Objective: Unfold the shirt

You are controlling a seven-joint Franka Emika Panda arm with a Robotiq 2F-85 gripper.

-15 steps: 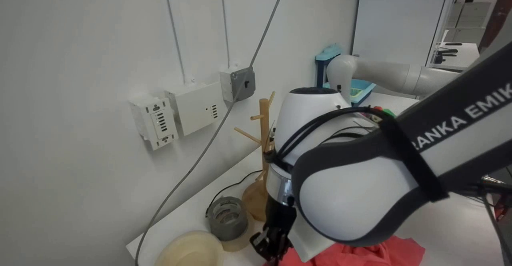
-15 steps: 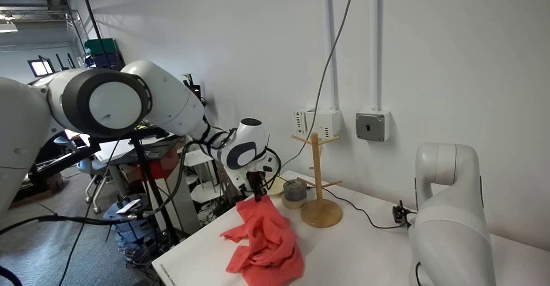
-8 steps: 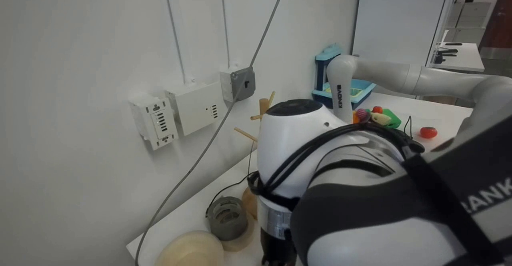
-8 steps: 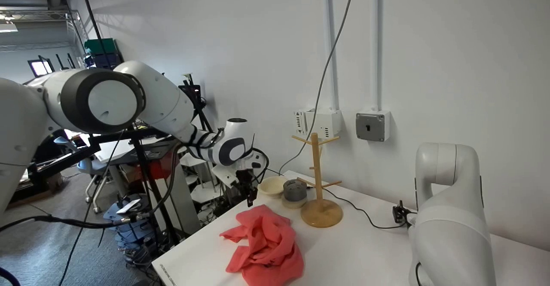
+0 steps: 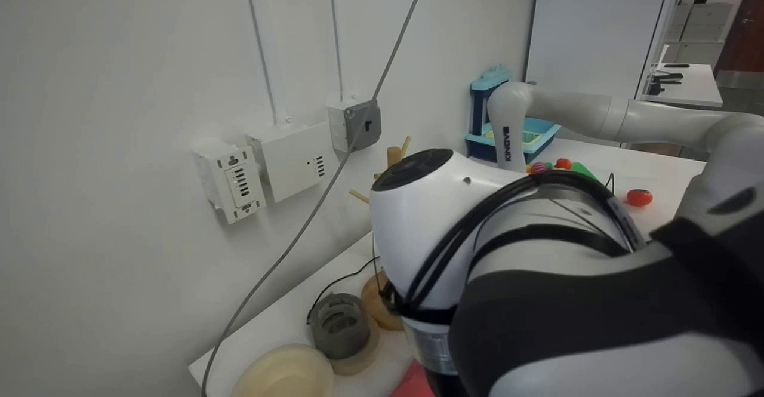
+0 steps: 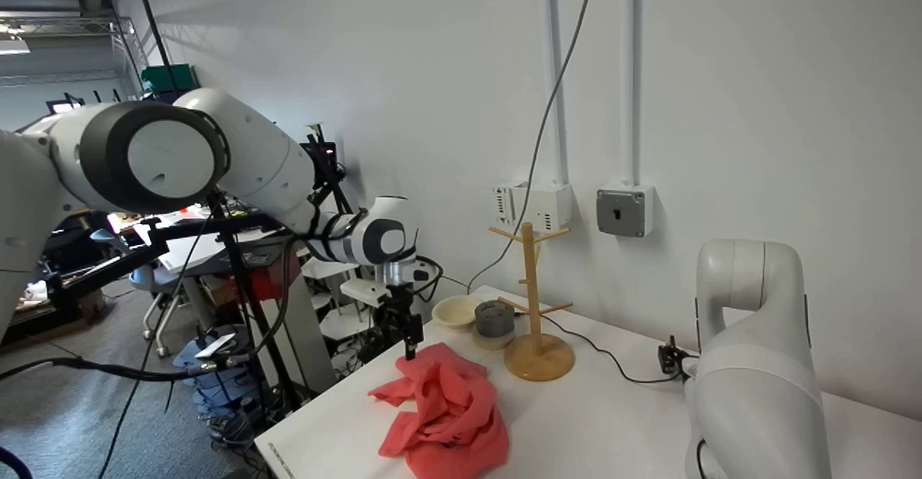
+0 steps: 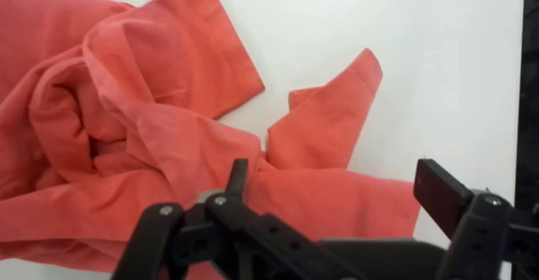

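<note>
Shirt is seen bunched on the table, mostly toward nine o'clock in the wrist view, and with the gripper spread wide over its four-o'clock edge, one layer should probably be pinched shallowly, then drawn slowly outward.

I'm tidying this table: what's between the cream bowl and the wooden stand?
A gray cylinder, resting on a tan round piece, between the cream bowl and the wooden stand, in both exterior views.
</note>
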